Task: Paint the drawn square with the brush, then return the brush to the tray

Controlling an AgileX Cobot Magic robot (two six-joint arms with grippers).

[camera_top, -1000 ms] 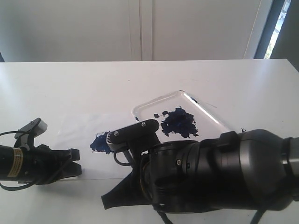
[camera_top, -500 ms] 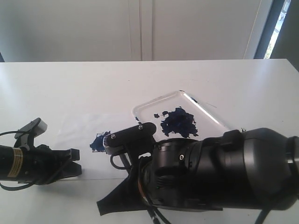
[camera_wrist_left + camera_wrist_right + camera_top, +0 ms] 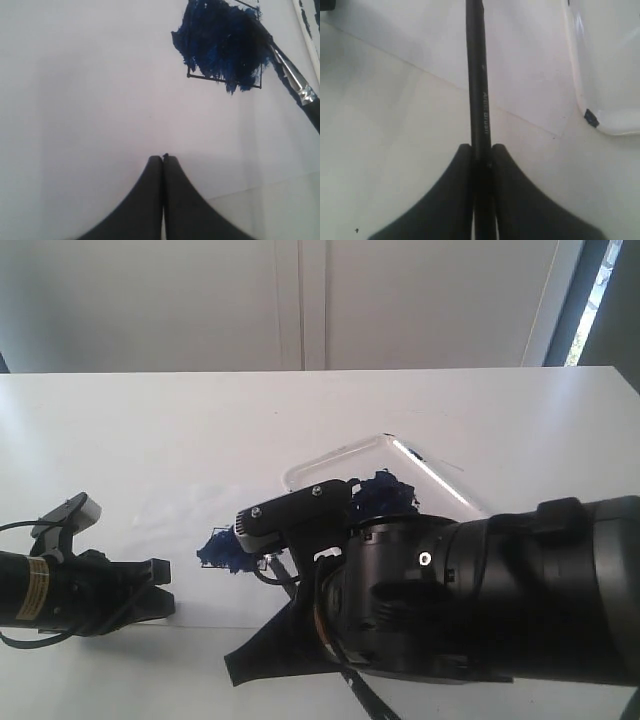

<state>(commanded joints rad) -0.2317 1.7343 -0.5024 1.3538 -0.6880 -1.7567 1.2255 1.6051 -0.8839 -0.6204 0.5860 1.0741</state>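
Observation:
The drawn square (image 3: pixel 222 45) is thickly smeared dark blue, and paint spills over its thin black outline; it also shows on the sheet as the square (image 3: pixel 225 550). The brush (image 3: pixel 300 87) slants in with its dark tip on the square's painted corner. My right gripper (image 3: pixel 481 150) is shut on the brush's black handle (image 3: pixel 476 75). The right arm (image 3: pixel 450 610) fills the foreground and hides the brush there. The tray (image 3: pixel 330 455) lies beyond it, its blue blotch (image 3: pixel 385 490) partly covered. My left gripper (image 3: pixel 163 159) is shut and empty, held above the table away from the square.
The white paper sheet (image 3: pixel 100 100) lies on a white table (image 3: pixel 150 430). The left arm (image 3: pixel 60 590) is held up at the table's left front. A corner of the tray (image 3: pixel 605 75) sits close beside the brush handle. A wall stands behind the table.
My right arm shifted slightly left and then back right and away with the brush, stroking over the square. More blue smear shows now. The left arm has not moved.

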